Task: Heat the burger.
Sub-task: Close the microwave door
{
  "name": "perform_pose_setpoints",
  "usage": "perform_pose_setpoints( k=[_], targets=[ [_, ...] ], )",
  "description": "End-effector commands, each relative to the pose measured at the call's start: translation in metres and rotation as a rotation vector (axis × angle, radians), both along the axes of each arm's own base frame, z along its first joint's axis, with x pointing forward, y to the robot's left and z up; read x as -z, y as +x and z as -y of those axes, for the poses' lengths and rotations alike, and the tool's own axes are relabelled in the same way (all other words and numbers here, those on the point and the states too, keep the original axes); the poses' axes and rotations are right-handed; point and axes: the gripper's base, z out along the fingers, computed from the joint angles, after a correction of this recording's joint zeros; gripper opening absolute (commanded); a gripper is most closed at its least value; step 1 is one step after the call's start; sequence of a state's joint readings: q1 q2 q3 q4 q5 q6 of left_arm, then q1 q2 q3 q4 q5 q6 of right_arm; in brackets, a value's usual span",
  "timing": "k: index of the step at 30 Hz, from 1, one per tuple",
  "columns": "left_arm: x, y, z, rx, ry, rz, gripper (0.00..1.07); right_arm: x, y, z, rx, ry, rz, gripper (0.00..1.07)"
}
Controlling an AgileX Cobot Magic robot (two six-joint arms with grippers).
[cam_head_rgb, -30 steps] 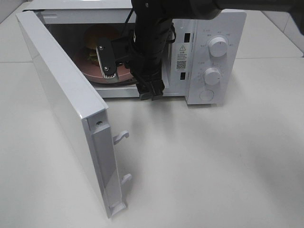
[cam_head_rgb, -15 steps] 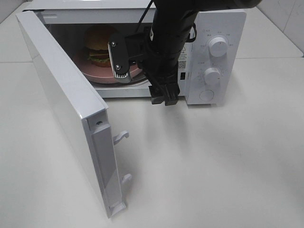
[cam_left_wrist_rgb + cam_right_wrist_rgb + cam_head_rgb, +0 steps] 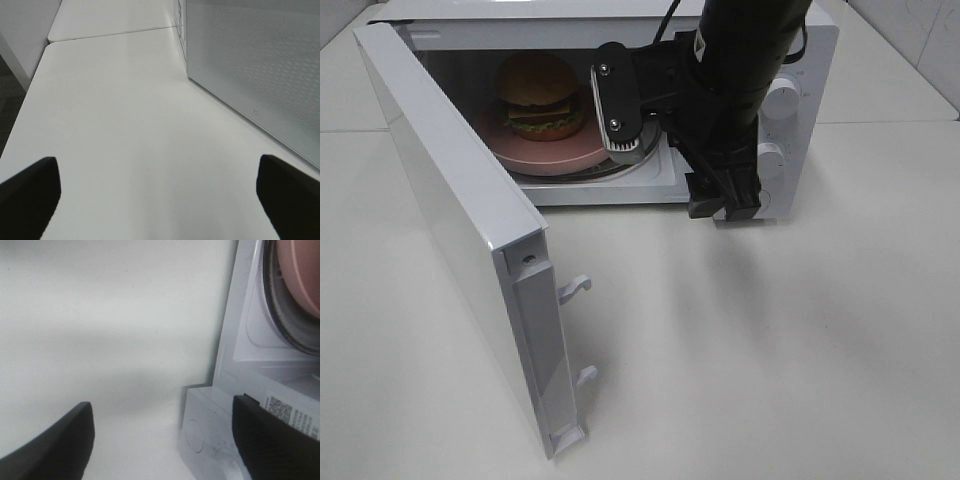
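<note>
The burger (image 3: 538, 95) sits on the pink plate (image 3: 555, 158) inside the microwave (image 3: 820, 60), which stands toward the far edge of the desk (image 3: 770, 350). With the burger in place, the step in hand looks to be shutting the door (image 3: 450, 200) before the dials can be set.

The door stands wide open, hinged at the microwave's left side. Its free edge, with the two latch hooks (image 3: 575, 288), reaches out toward the near edge of the desk.

The right fingers (image 3: 50, 445) hang just outside the cavity mouth, in front of the control panel and pointing down at the desk. They are spread well apart and hold nothing. They lie on the inner side of the door, so they would have to hook it from behind.

The left fingers (image 3: 27, 195) are spread fully and are also empty. They face the door's perforated outer panel from the desk's left side. That arm seems better placed to push the door's free edge toward the far right and swing it closed.
</note>
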State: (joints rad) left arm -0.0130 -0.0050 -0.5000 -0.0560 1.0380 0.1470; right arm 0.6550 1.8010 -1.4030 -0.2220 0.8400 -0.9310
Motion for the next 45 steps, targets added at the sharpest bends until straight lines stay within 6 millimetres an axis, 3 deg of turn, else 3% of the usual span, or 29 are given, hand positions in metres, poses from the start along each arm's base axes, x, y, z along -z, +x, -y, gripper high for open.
perform_pose_setpoints(
  k=[1,6,10,12,14,17,19,26,28,31,32,34,36,42,45],
  targets=[
    [0.0,-0.002,0.0,0.005,-0.005,0.017,1.01,-0.008,-0.019,0.018,0.081,-0.01,-0.013,0.76],
    [0.0,-0.002,0.0,0.005,-0.005,0.017,1.01,-0.019,-0.036,0.034,0.159,-0.013,-0.017,0.76],
    [0.0,-0.002,0.0,0.005,-0.005,0.017,1.01,-0.032,-0.061,0.054,0.258,0.021,-0.016,0.76],
    [0.0,-0.002,0.0,0.005,-0.005,0.017,1.01,-0.034,-0.067,0.058,0.277,0.027,-0.017,0.76],
    [0.0,-0.002,0.0,0.005,-0.005,0.017,1.01,-0.036,-0.084,0.072,0.353,0.056,-0.019,0.76],
    [0.0,-0.002,0.0,0.005,-0.005,0.017,1.01,-0.036,-0.089,0.075,0.377,0.06,-0.024,0.76],
    [0.0,-0.002,0.0,0.005,-0.005,0.017,1.01,-0.035,-0.096,0.089,0.462,0.083,-0.039,0.76],
    [0.0,-0.002,0.0,0.005,-0.005,0.017,1.01,-0.027,-0.1,0.119,0.671,0.119,-0.052,0.76],
    [0.0,-0.002,0.0,0.005,-0.005,0.017,1.01,-0.021,-0.096,0.145,0.911,0.159,-0.06,0.76],
    [0.0,-0.002,0.0,0.005,-0.005,0.017,1.01,-0.02,-0.095,0.152,0.973,0.167,-0.062,0.76],
    [0.0,-0.002,0.0,0.005,-0.005,0.017,1.01,-0.018,-0.092,0.167,1.146,0.204,-0.056,0.76],
    [0.0,-0.002,0.0,0.005,-0.005,0.017,1.01,-0.018,-0.091,0.173,1.218,0.222,-0.051,0.76],
    [0.0,-0.002,0.0,0.005,-0.005,0.017,1.01,-0.019,-0.085,0.198,1.472,0.306,-0.005,0.76],
    [0.0,-0.002,0.0,0.005,-0.005,0.017,1.01,-0.019,-0.081,0.227,1.664,0.385,0.044,0.76],
    [0.0,-0.002,0.0,0.005,-0.005,0.017,1.01,-0.02,-0.082,0.229,1.677,0.376,0.041,0.76]
  ],
)
